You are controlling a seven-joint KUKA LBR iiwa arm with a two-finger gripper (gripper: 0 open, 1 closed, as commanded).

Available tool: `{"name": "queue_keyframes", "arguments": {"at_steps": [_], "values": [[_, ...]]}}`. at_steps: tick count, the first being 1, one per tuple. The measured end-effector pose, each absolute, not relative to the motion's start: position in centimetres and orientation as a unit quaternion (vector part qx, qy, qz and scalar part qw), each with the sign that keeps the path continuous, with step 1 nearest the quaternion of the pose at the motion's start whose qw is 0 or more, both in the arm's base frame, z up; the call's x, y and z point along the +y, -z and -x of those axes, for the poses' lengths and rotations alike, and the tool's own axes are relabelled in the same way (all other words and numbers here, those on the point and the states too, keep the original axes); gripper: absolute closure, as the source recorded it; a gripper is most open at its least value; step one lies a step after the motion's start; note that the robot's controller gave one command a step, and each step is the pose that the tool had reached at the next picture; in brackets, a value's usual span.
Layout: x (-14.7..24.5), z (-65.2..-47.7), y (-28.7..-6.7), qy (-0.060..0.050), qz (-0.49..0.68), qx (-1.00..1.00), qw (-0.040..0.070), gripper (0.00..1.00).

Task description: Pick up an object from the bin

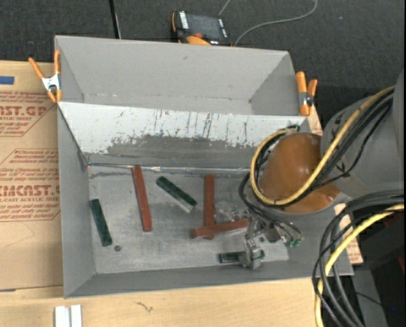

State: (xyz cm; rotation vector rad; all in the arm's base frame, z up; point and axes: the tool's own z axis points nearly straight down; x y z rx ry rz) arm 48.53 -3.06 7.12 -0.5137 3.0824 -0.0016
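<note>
dark and short, a small bar (230, 257) lies on the floor of the bin (176, 80) at about 5 o'clock, close to the near wall. your claw (253, 253) sits low just beside it, at the bar's 3 o'clock. the bar's right end reaches the claw's tip, but you cannot tell whether the two touch, nor whether the claw is released or clenched.

at the claw's 10 o'clock a red-brown cross stick (220, 231) lies nearly level on the floor, its right end near the claw. a long stick (208, 199) of the same colour runs along the 12-to-6 line and meets the cross stick at its lower end. well apart towards 9 o'clock you have a tilted green bar (176, 191), then a left stick (142, 199), then a far green bar (100, 222) by the left wall.

your arm comes in from 3 o'clock and bends down into the bin's 5 o'clock corner. its orange cover (295, 172) hangs over the bin's right side, at the claw's 1 o'clock. yellow and black cables (257, 162) loop round the cover.
</note>
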Motion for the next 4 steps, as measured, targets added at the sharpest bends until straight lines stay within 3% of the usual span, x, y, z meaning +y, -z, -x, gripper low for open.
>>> {"name": "queue_keyframes", "arguments": {"at_steps": [1,2,3,4], "values": [[-3.0,-48.8,-7.2,0.000,0.164,0.986,0.005,0.00],[-3.0,-48.6,-7.3,0.000,0.164,0.986,0.000,1.00],[-2.9,-48.8,-14.0,0.001,0.164,0.986,0.003,1.00],[-2.9,-48.8,-14.3,0.000,0.164,0.986,0.001,1.00]]}}
